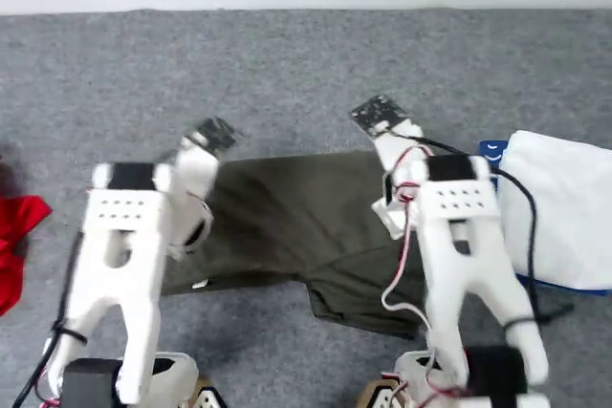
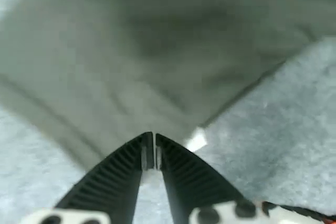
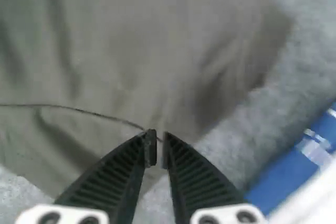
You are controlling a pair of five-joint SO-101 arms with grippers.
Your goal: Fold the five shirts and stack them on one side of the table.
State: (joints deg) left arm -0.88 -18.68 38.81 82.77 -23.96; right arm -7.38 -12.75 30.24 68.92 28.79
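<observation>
**High view.** The olive shirt lies spread at the middle of the grey table, reaching under both of my arms. My left arm stands over its left part and my right arm over its right part. A folded white shirt rests on a blue shirt at the right edge. A red shirt lies at the left edge.

**Left wrist view.** My left gripper is clenched at the olive shirt's hem, just beside a white tag. I cannot tell whether cloth is pinched.

**Right wrist view.** My right gripper is drawn together over the olive shirt's edge, near the blue shirt. Again I cannot tell whether it pinches cloth.
</observation>
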